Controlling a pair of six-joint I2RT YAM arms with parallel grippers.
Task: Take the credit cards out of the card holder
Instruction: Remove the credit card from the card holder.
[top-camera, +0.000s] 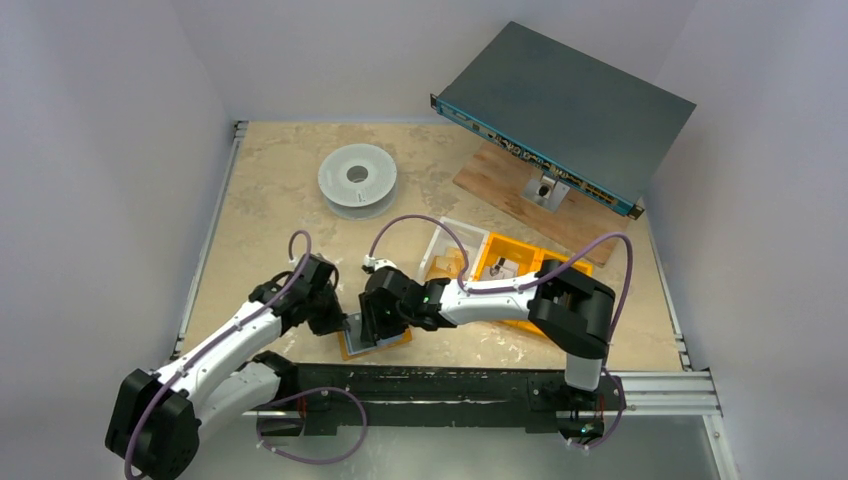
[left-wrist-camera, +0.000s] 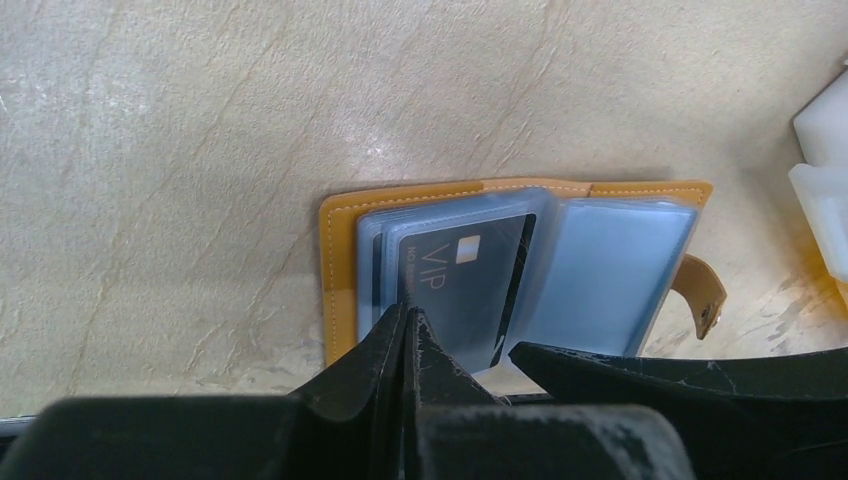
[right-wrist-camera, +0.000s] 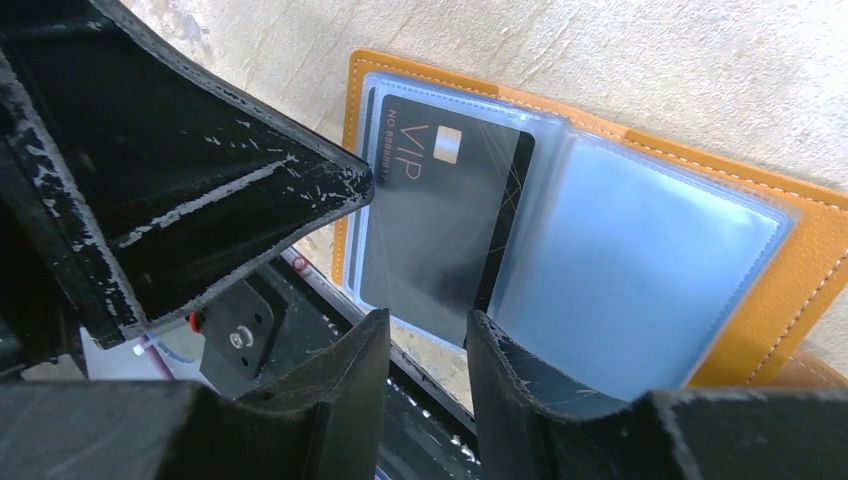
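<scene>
The card holder lay open at the bench's near edge, a black VIP card in its sleeve. The left gripper was pressed together at the card's near end, while the right gripper was spread beside it. The extraction step looked to be starting; next, the card needed sliding out with the holder pinned.

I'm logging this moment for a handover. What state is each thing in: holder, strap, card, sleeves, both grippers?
card holder: open, lying flat on the table.
strap tab: unsnapped, sticking out past the edge.
VIP card: in a clear sleeve, skewed.
next sleeve: no card showing.
left gripper: shut, tips at the card's near edge.
right gripper: open, at the card's near edge.
</scene>
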